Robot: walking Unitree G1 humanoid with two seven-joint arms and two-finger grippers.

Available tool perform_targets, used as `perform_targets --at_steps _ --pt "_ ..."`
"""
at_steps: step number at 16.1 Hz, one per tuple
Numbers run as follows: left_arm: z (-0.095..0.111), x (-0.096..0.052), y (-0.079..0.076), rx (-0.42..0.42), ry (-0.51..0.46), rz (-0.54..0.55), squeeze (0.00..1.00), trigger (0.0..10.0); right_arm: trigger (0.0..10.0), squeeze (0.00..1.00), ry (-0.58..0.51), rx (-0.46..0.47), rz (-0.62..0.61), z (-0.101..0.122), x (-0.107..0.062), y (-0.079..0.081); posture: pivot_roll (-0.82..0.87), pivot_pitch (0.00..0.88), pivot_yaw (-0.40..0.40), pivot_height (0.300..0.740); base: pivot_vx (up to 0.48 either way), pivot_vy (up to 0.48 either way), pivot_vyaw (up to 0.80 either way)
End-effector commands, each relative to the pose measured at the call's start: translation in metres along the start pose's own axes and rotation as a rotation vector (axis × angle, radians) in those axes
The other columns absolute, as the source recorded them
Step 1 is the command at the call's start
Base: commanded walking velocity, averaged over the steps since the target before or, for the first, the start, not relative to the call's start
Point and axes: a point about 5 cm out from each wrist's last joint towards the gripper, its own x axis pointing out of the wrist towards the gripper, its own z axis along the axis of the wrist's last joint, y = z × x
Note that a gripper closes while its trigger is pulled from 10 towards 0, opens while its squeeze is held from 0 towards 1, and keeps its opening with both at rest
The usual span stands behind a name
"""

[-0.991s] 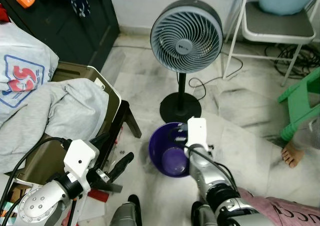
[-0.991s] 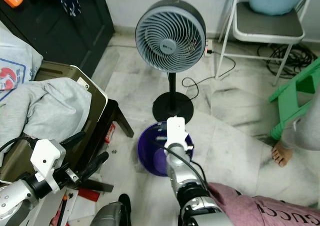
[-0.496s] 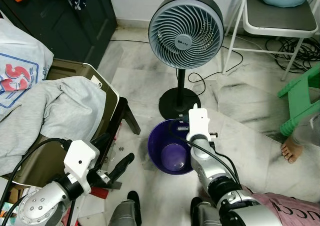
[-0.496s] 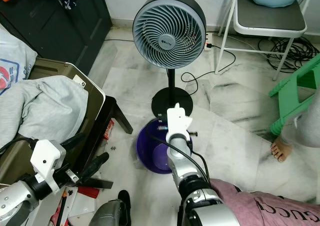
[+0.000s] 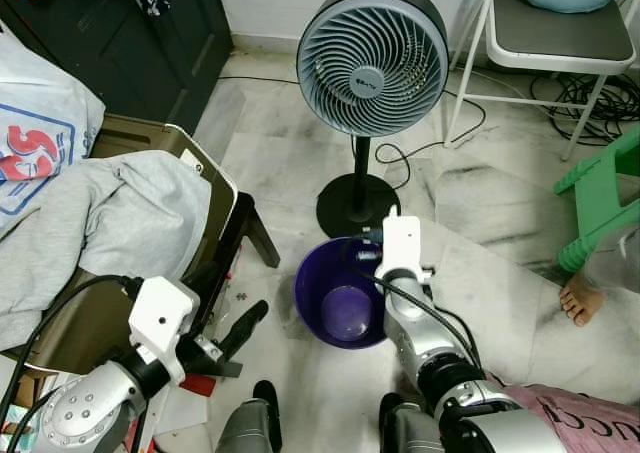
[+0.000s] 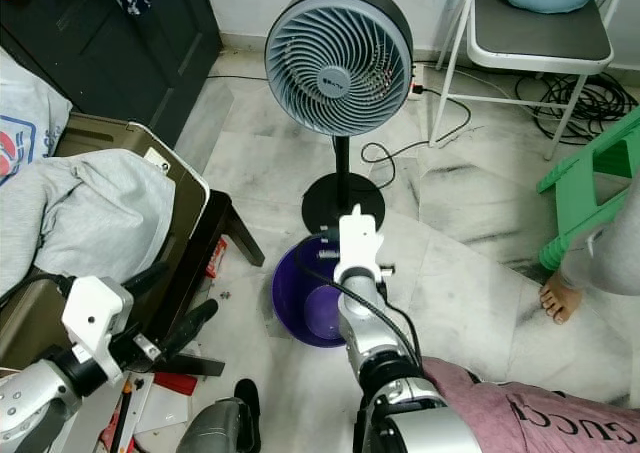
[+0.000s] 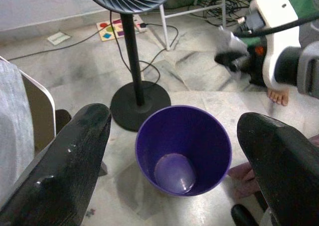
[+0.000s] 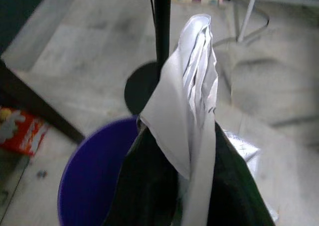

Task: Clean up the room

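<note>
A purple bin [image 5: 312, 293] stands on the marble floor by the fan's base, with nothing inside it. My right gripper [image 8: 182, 131] is shut on a crumpled white paper [image 8: 194, 76] and hangs above the bin's far rim [image 8: 94, 181]. In the left wrist view that gripper [image 7: 230, 56] sits off to the bin's far side with the paper in it. My left gripper [image 5: 232, 303] is high at the bin's left, beside the chair. Its black fingers [image 7: 75, 151] stand wide open and hold nothing, pointing at the bin [image 7: 199, 136].
A pedestal fan [image 5: 372, 58] stands right behind the bin, its cable trailing on the floor. A chair piled with grey clothing [image 5: 110, 213] is at the left, with a red packet [image 6: 215, 256] under it. A folding chair [image 5: 560, 43], green stool [image 5: 605, 203] and a person's foot [image 5: 580, 298] are at the right.
The camera has shifted slightly. My right gripper has edged a little forward and to the right, still holding the paper. The left gripper has barely moved.
</note>
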Motion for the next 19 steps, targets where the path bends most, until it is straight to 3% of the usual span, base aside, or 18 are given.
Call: perform_targets --at_steps 1,2,8,11,15,16,17,19 --pt "-0.003 -0.004 0.001 0.000 0.015 0.019 0.00 10.0 10.0 0.45 0.069 0.025 0.009 -0.012 -0.004 0.004 0.17 0.366 0.095 0.740 0.000 0.000 0.00" --pt "-0.003 -0.003 0.001 0.002 0.014 0.022 0.00 10.0 10.0 0.41 0.083 0.042 0.004 -0.014 -0.004 0.004 0.17 0.367 0.096 0.740 0.000 0.000 0.00" --pt "-0.002 -0.004 0.006 0.022 0.011 0.070 0.00 10.0 10.0 0.39 0.097 0.077 0.001 -0.014 -0.003 0.006 0.19 0.379 0.113 0.740 0.000 0.000 0.00" --pt "0.000 -0.003 0.008 0.033 0.006 0.088 0.00 10.0 10.0 0.38 0.038 0.153 0.003 0.000 0.001 0.006 0.19 0.383 0.119 0.740 0.000 0.000 0.00" --pt "0.000 -0.002 0.008 0.036 0.007 0.089 0.00 10.0 10.0 0.39 0.021 0.142 0.040 0.006 0.002 0.015 0.19 0.382 0.118 0.740 0.000 0.000 0.00" --pt "0.000 -0.002 0.008 0.036 0.007 0.092 0.00 10.0 10.0 0.45 0.015 0.149 0.054 0.008 0.002 0.018 0.19 0.382 0.117 0.740 0.000 0.000 0.00" --pt "0.000 -0.002 0.008 0.036 0.006 0.094 0.00 10.0 10.0 1.00 0.005 0.163 0.073 0.010 0.002 0.021 0.19 0.382 0.117 0.740 0.000 0.000 0.00" --pt "0.000 -0.001 0.008 0.036 0.004 0.096 0.00 10.0 10.0 1.00 -0.016 0.172 0.105 0.015 0.002 0.027 0.19 0.379 0.115 0.740 0.000 0.000 0.00"
